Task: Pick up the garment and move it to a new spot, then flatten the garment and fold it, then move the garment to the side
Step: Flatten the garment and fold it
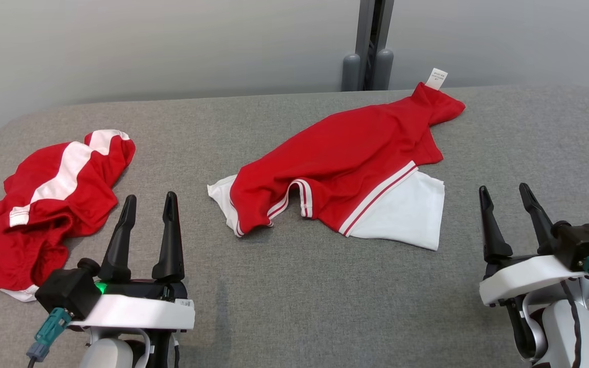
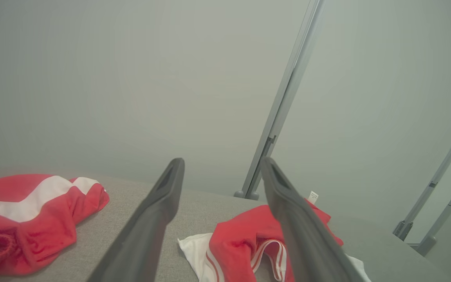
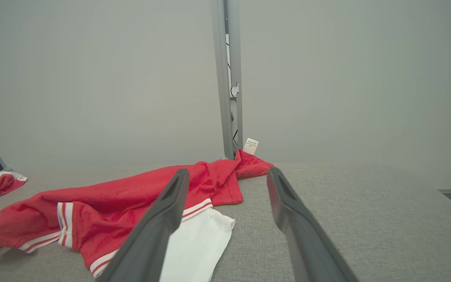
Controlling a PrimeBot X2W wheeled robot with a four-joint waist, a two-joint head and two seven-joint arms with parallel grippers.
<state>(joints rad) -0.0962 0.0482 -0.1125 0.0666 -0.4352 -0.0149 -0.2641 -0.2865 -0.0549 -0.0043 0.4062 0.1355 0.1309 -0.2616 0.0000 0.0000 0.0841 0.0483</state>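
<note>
**Desk:** Item list for the work surface, please.

**Operator:** I count two pieces of clothing.
- Item one is the garment [image 1: 345, 153], a red top with white panels and red-and-white striped trim. It lies rumpled near mid-table, stretched diagonally toward the far edge.
- Item two is a second garment [image 1: 54, 199], red with one broad white stripe. It is bunched at the left end of the table [image 1: 294, 317], well apart from the first.

**Desk:** Markings?

**Operator:** One white tag [image 1: 436, 78] stands up at the garment's far right tip. It carries print, but it is too small for me to read.

**Desk:** Surroundings?

**Operator:** The table top is grey woven fabric. One grey upright post [image 1: 374, 36] stands behind the far edge with two rounded grey feet [image 1: 351, 71] at its base. Behind that is a plain pale wall [image 1: 172, 46].

**Desk:** End effectors?

**Operator:** Two.
- My left gripper [image 1: 151, 195] is at the near edge, between the two pieces and closer to the second garment. Its fingers are spread apart and hold nothing.
- My right gripper [image 1: 503, 186] is near the garment's white panel, on its right. Its fingers are likewise apart and empty.

Bare grey cloth lies between each gripper and the garment.
</note>
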